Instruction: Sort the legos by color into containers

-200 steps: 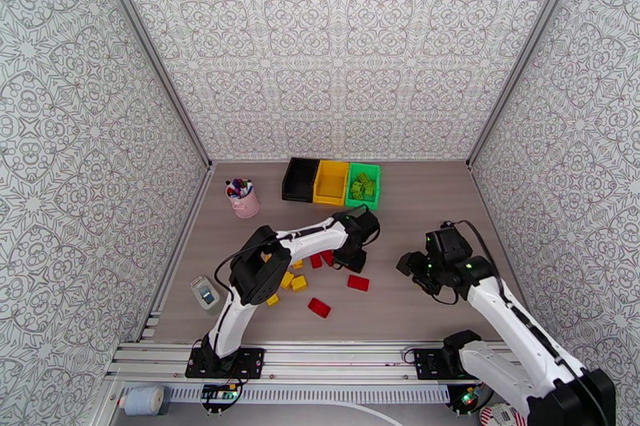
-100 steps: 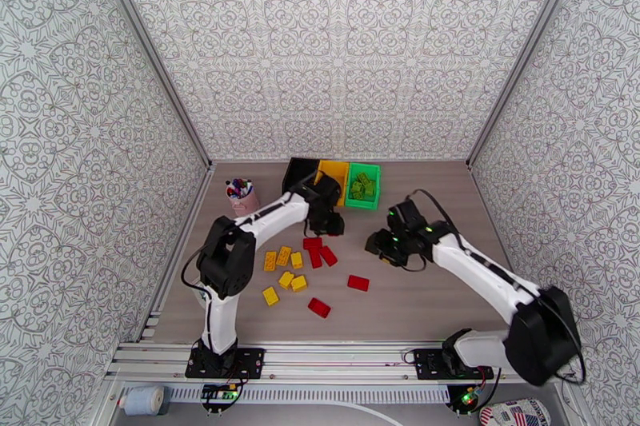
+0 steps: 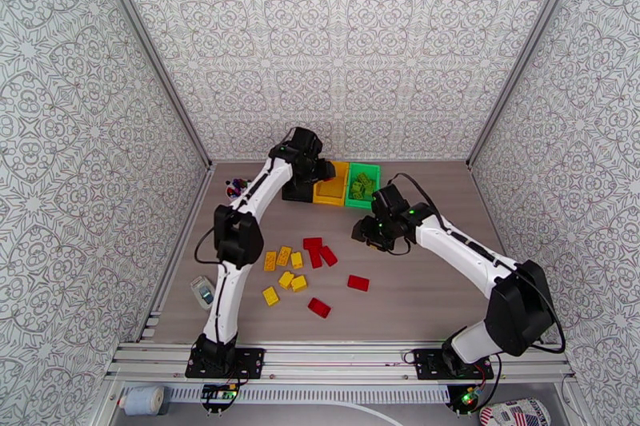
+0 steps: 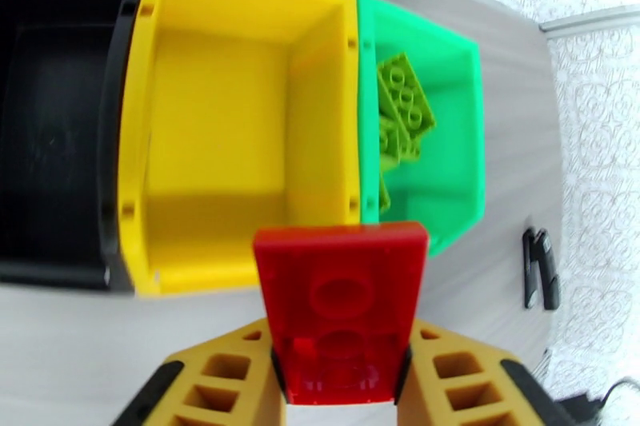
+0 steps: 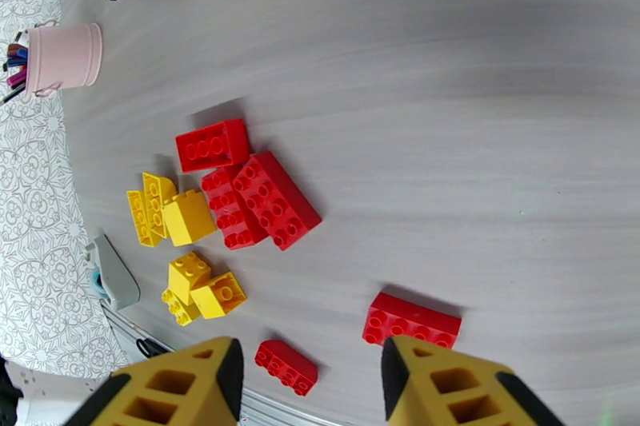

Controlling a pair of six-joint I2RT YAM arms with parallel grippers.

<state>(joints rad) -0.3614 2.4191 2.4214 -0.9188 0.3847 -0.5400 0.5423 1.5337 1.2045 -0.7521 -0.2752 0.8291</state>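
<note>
1. L arm is reaching to the far side of the table (image 3: 432, 292). The left gripper (image 3: 316, 172) is hanging above the row of bins, approx. over the black/yellow pair.
2. Its jaws are pinching a red brick (image 4: 340, 292), one finger on each side. The brick's hollow underside is facing the wrist cam.
3. From that cam the brick is sitting in front of the near wall of the yellow bin (image 4: 328, 116), close to where it's meeting the green bin (image 4: 460, 124). Can't tell which bin it's directly over.
4. The black bin (image 4: 56, 272) is standing on the other side of the yellow one. The three are touching side by side.
5. Light green bricks (image 4: 408, 96) are lying inside the green bin.
6. The right gripper (image 3: 366, 229) is hovering mid-table, w/ jaws spread and nothing between them (image 5: 312, 372).
7. Below it, five loose red bricks (image 5: 276, 200) and six yellow bricks (image 5: 188, 216) are lying on the table, reds and yellows in neighbouring clusters.
8. A pink cup (image 5: 64, 58) w/ pens is standing near the black bin.
</note>
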